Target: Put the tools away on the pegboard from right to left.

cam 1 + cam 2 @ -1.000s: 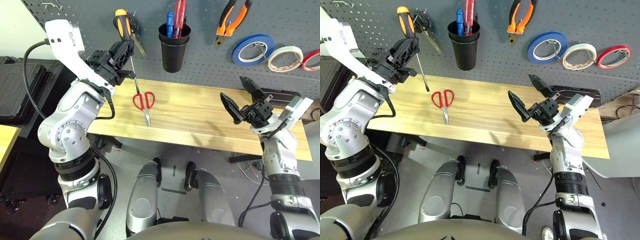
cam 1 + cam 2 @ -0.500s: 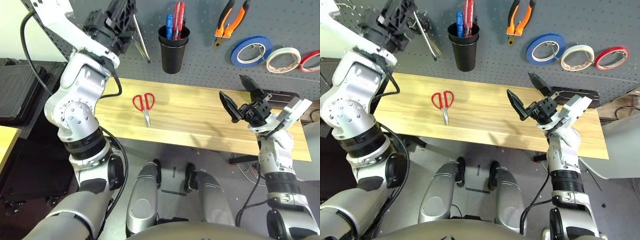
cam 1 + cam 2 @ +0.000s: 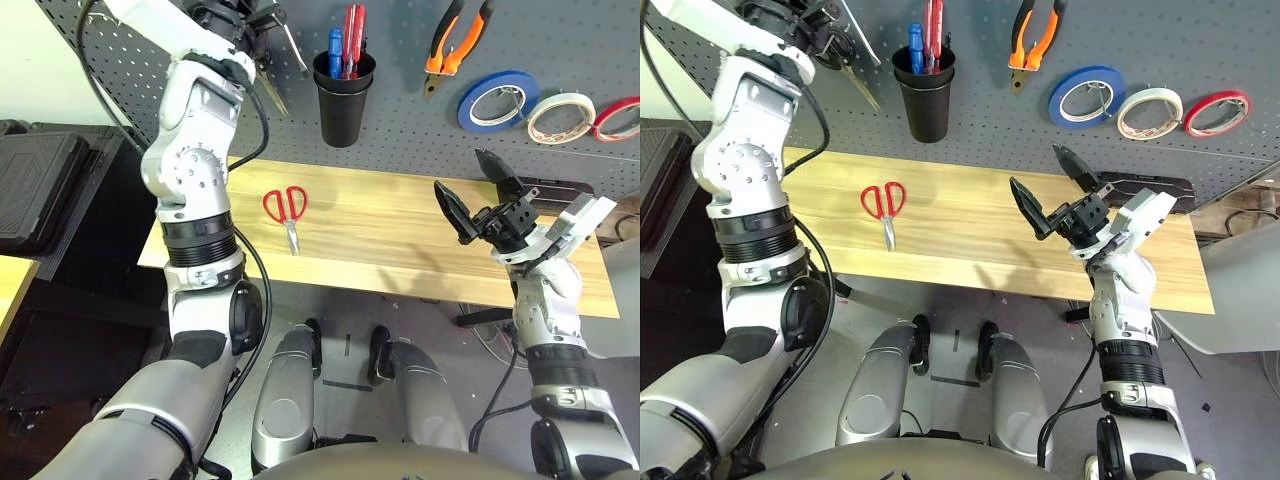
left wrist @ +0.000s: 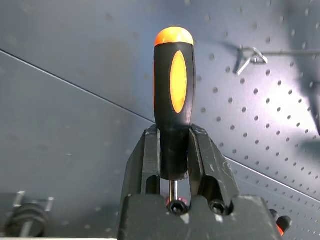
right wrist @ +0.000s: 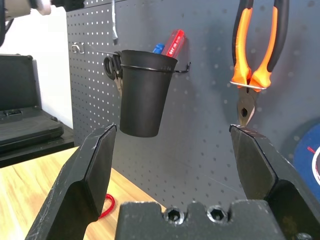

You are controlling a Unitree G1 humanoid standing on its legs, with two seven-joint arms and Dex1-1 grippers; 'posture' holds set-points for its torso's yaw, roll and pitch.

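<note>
Left arm raised high, left pincer [image 4: 175, 165] clamped; right pincer [image 3: 478, 186] agape, low, forearm upright.

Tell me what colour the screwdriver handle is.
The screwdriver handle is black with orange, best seen in the left wrist view.

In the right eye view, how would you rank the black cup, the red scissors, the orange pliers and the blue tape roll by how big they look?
1. black cup
2. blue tape roll and orange pliers: too alike to rank, and the pliers are cut off by the picture's top edge
3. red scissors
</note>
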